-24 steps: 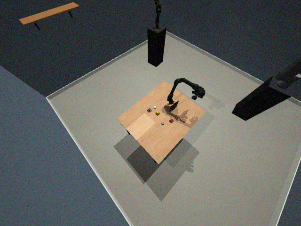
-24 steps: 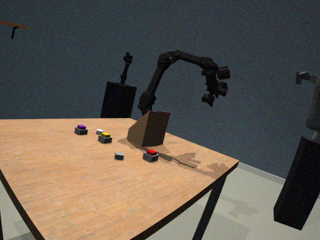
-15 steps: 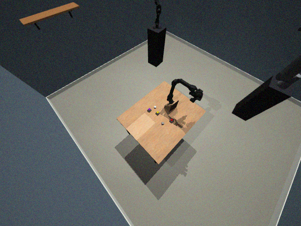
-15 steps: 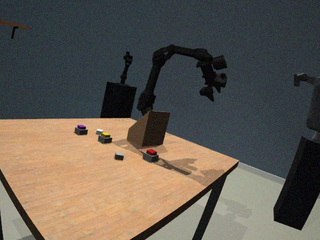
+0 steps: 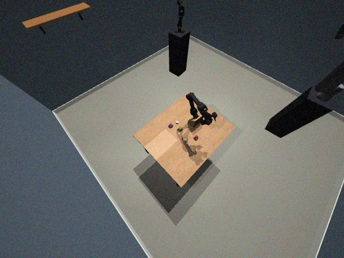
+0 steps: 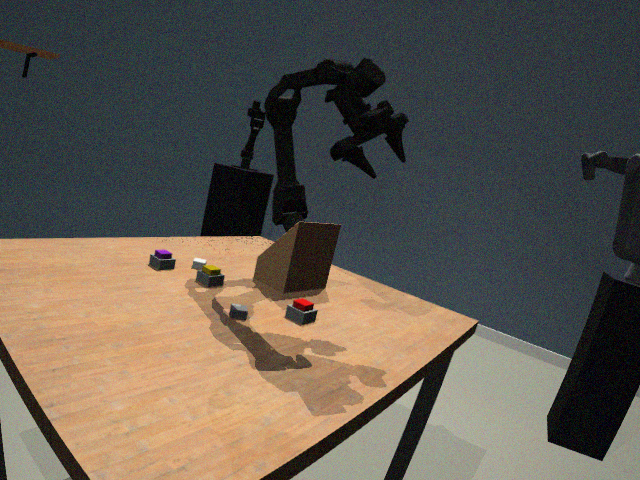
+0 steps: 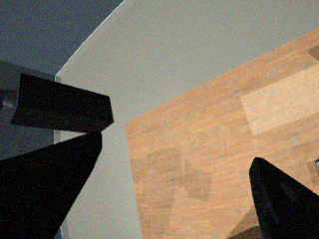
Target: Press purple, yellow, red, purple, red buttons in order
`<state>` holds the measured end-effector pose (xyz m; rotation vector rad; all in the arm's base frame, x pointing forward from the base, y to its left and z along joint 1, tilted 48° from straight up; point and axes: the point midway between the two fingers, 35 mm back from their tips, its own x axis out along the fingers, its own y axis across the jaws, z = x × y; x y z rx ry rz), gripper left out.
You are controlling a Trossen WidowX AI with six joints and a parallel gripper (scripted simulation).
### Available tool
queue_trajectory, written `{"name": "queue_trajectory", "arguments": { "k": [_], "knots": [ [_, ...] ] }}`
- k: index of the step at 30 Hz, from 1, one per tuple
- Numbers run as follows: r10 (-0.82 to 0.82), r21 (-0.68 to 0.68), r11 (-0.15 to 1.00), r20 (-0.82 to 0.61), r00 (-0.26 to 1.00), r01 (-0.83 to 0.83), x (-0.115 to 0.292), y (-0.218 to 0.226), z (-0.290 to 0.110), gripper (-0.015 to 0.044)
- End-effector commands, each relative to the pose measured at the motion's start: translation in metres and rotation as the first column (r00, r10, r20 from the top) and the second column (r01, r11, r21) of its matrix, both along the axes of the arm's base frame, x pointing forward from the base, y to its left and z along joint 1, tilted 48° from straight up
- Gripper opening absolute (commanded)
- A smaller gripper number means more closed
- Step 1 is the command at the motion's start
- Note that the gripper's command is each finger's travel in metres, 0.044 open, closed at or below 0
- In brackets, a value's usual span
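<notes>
Gripper (image 6: 376,153) wide open, empty, high above wedge block (image 6: 298,256) | I judge nothing pressed | purple button (image 6: 162,253) first, farthest beyond wedge | all five presses left

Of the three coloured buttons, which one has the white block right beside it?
The yellow button. The white block sits just behind it; the purple button stands further left, and the red button has the grey block nearby.

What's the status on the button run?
End effector open, empty, high above table. Purple button untouched, far left. White block sits between purple and yellow button.
</notes>
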<state>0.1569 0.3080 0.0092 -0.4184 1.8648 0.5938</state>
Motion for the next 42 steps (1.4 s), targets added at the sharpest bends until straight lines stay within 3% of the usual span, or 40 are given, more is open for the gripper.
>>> {"name": "queue_trajectory", "arguments": {
  "k": [1,8,15,21,27,34,42],
  "knots": [
    [-0.075,-0.062,0.995,0.122,0.990,0.083,0.055,-0.048,0.010,0.0400],
    [-0.189,-0.184,0.949,0.313,0.931,0.254,0.128,-0.148,0.033,0.0400],
    [-0.254,-0.331,0.839,0.465,0.848,0.433,0.162,-0.266,0.064,0.0400],
    [-0.275,-0.466,0.678,0.557,0.784,0.569,0.157,-0.370,0.098,0.0400],
    [-0.280,-0.600,0.454,0.606,0.744,0.659,0.118,-0.466,0.137,0.0400],
    [-0.280,-0.620,0.412,0.610,0.741,0.667,0.109,-0.479,0.144,0.0400],
    [-0.279,-0.622,0.410,0.611,0.741,0.667,0.097,-0.524,0.103,0.0190]
  ]
}}
